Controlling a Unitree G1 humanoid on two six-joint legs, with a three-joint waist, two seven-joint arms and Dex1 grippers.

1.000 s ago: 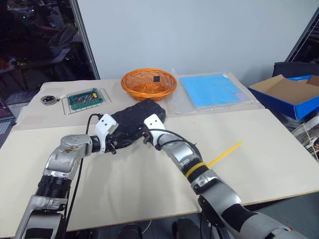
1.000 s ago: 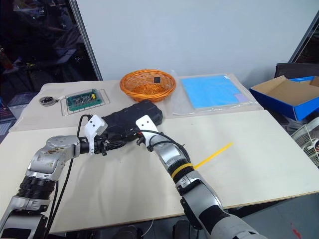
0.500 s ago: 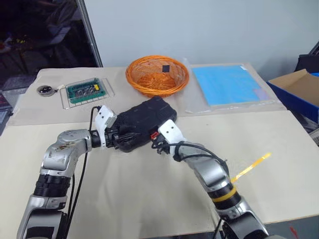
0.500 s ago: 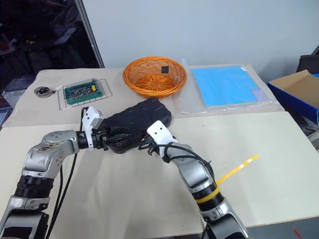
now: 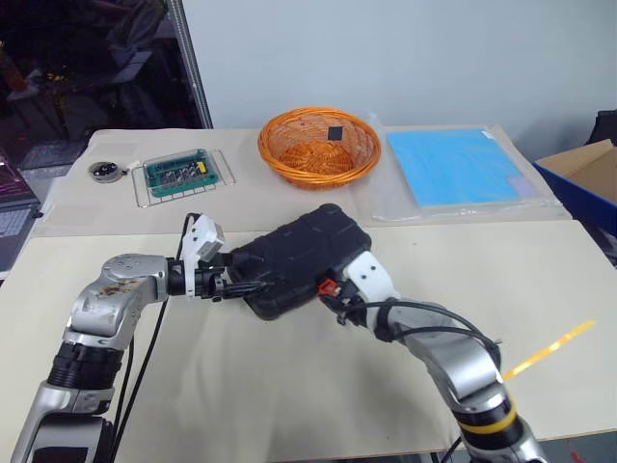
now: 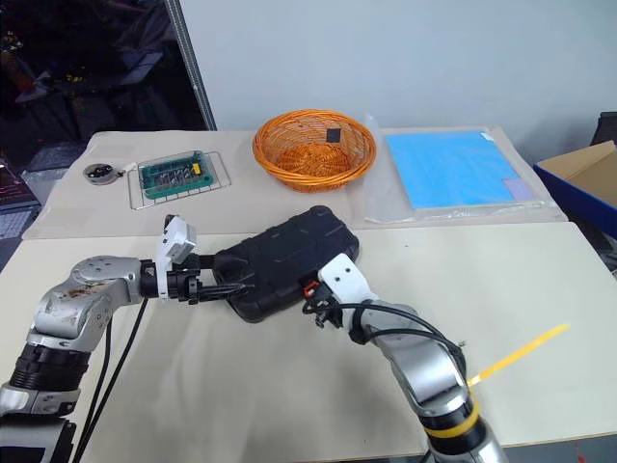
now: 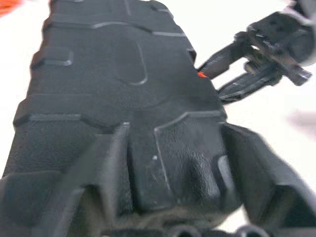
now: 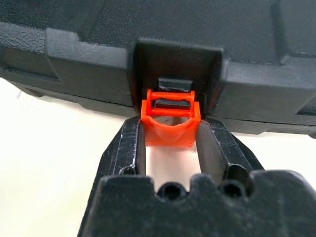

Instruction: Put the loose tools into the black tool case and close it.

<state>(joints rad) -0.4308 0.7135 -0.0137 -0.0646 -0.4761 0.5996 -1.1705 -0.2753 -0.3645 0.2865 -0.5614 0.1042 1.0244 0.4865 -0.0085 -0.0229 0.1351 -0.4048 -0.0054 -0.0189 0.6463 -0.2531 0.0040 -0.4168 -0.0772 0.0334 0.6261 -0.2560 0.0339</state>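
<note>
The black tool case [image 5: 304, 256] lies closed on the cream table, slanting from near left to far right. My left gripper [image 5: 241, 285] is at its near-left end, its jaws open and straddling that end of the shell [image 7: 123, 98]. My right gripper [image 8: 170, 129] is at the case's front edge, shut on the small orange latch [image 8: 170, 121], one finger against each side of it. The latch [image 5: 329, 286] hangs out from its recess in the case's front wall. The loose tools are out of view.
An orange wicker basket [image 5: 320, 145] stands behind the case. Far left are a green circuit board on a wire rack [image 5: 183, 176] and a small round object [image 5: 106, 170]. A blue sheet in plastic [image 5: 463, 166] lies far right, a yellow strip [image 5: 549, 349] near right.
The camera has shifted. My right arm has drawn back toward me with the latch, and the case has slid nearer. The left jaws have spread wider around the case's end.
</note>
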